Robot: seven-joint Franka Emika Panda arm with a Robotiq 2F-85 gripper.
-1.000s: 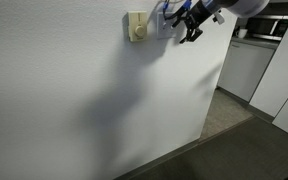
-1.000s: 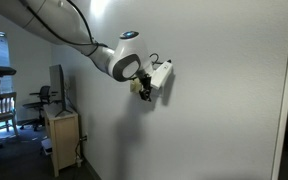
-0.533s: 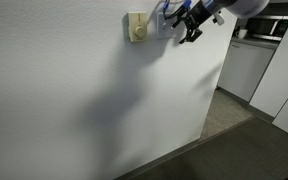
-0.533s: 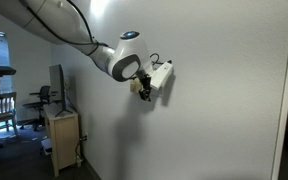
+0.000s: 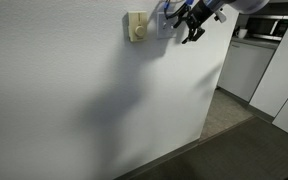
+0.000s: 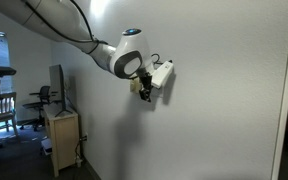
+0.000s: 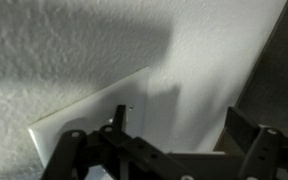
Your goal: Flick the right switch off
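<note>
White bumpy wall (image 5: 94, 100) fills most of the scene. Since a moment ago the gripper (image 5: 190, 30) has barely moved, staying close to the wall. I think the flick is not done yet. The right switch (image 5: 162, 22) sits high up in its white plate, just right of the cream plate (image 5: 137, 27). The little toggle itself is too small to see. The gripper is just beside the switch, a bit to its right. In the wrist view its fingers are spread apart and hold nothing.
</note>
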